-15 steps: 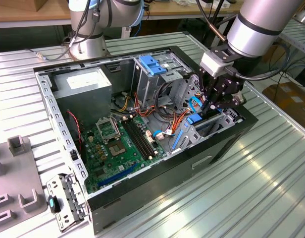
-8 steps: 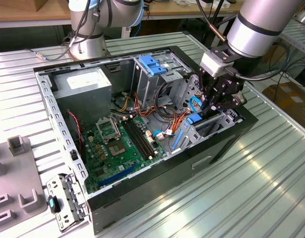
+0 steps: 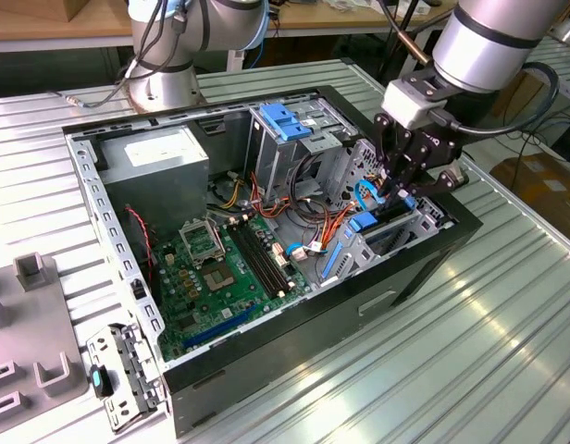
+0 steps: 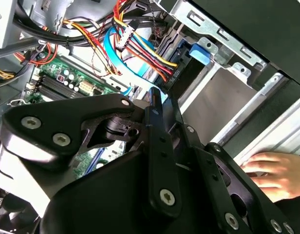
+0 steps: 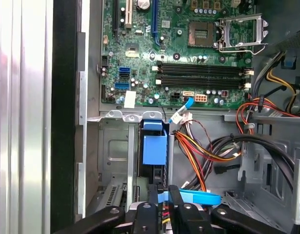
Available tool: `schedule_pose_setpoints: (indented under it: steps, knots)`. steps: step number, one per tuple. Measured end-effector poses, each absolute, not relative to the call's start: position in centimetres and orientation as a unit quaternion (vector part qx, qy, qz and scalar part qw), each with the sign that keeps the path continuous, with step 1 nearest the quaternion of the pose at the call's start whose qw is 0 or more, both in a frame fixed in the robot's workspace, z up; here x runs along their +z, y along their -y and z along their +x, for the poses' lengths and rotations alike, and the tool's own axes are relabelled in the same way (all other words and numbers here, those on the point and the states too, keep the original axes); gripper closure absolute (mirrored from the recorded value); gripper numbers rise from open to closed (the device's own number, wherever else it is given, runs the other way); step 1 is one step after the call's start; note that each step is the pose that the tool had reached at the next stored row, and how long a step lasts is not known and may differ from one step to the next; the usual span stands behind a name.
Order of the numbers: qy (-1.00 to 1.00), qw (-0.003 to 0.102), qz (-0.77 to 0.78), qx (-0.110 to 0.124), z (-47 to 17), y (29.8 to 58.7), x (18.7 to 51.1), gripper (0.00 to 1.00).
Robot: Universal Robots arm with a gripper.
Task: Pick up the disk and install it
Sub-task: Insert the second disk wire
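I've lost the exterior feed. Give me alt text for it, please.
The gripper reaches down into the drive bay at the exterior view's right end of an open PC case, at the blue-railed disk standing in the bay. The motherboard lies exposed; the case sits on a ribbed metal table.

Blue-railed dark disk (image 5: 154,148) standing on edge, slotted down into the drive bay, blue end tab (image 4: 199,51) showing

No text, label, number or sign can be read on anything here.
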State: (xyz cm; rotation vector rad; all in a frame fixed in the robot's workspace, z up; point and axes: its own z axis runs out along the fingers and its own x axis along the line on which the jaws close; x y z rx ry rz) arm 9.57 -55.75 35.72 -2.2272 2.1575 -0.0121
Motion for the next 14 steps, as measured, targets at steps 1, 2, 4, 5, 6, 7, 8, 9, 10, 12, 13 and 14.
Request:
schedule_pose_setpoints:
  steps: [1,2,4,5,6,7,8,9,10,12,13,14]
  knots:
    - [-0.696,0.020,-0.718,-0.004,9.57,55.75,35.71,0.76]
    - [-0.696,0.021,-0.718,-0.004,9.57,55.75,35.71,0.76]
    - [-0.696,0.020,-0.718,-0.004,9.57,55.75,35.72,0.84]
    - [-0.696,0.021,-0.718,-0.004,9.57,55.75,35.72,0.89]
    - [-0.696,0.021,-0.718,-0.004,9.57,55.75,35.72,0.89]
    - [-0.696,0.021,-0.718,-0.004,9.57,55.75,35.72,0.89]
    - [-0.696,0.021,-0.718,-0.004,9.57,55.75,35.73,0.89]
    - [-0.696,0.021,-0.718,-0.004,9.57,55.75,35.73,0.89]
    - [-0.696,0.021,-0.718,-0.004,9.57,55.75,35.72,0.89]
    - [-0.696,0.021,-0.718,-0.003,9.57,55.75,35.72,0.89]
    - [-0.696,0.021,-0.718,-0.003,9.57,55.75,35.72,0.89]
    - [-0.696,0.021,-0.718,-0.003,9.57,55.75,35.72,0.89]
